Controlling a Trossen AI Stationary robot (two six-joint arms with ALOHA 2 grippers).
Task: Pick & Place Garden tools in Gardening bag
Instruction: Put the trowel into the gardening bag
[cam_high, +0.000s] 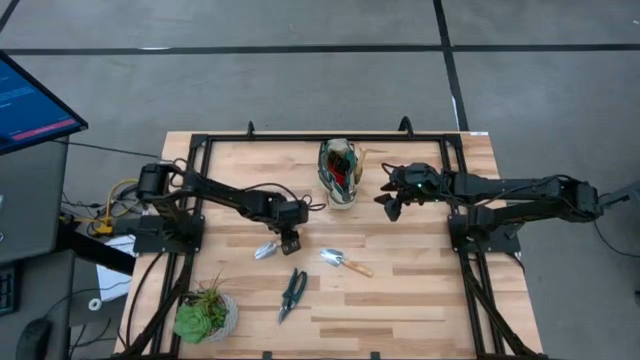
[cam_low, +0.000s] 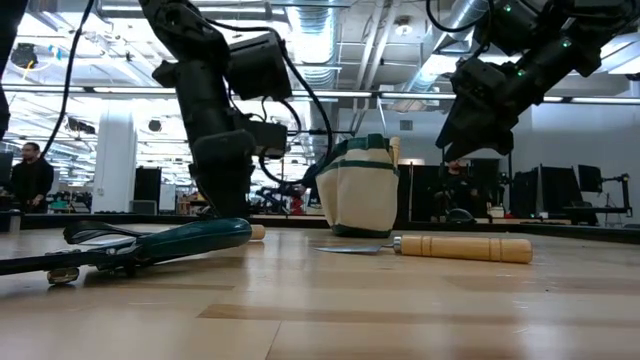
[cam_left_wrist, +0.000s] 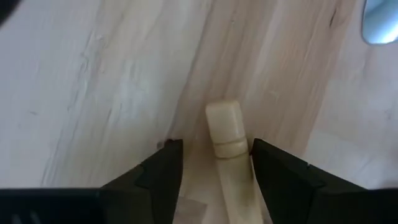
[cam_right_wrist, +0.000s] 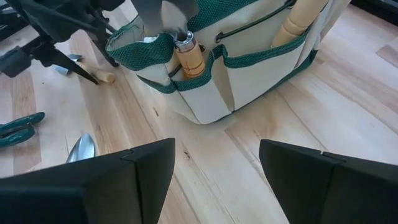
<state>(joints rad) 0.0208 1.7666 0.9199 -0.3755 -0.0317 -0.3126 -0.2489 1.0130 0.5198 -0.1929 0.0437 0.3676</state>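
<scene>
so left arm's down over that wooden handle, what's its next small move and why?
Probably close the left gripper. Its open fingers already straddle the light wooden handle of the silver-headed trowel lying flat on the table, with a gap showing on one side, so nothing is gripped yet. The right gripper waits beside the green-and-cream fabric bag.

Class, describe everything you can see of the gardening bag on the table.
The gardening bag is a small upright fabric tote, cream panels with dark green mesh-like trim and outer pockets. It stands toward the far middle of the wooden table. A wooden tool handle with a metal collar sits in one pocket, and another wooden handle pokes from a second. The right hand hovers beside it, open, not touching.
</scene>
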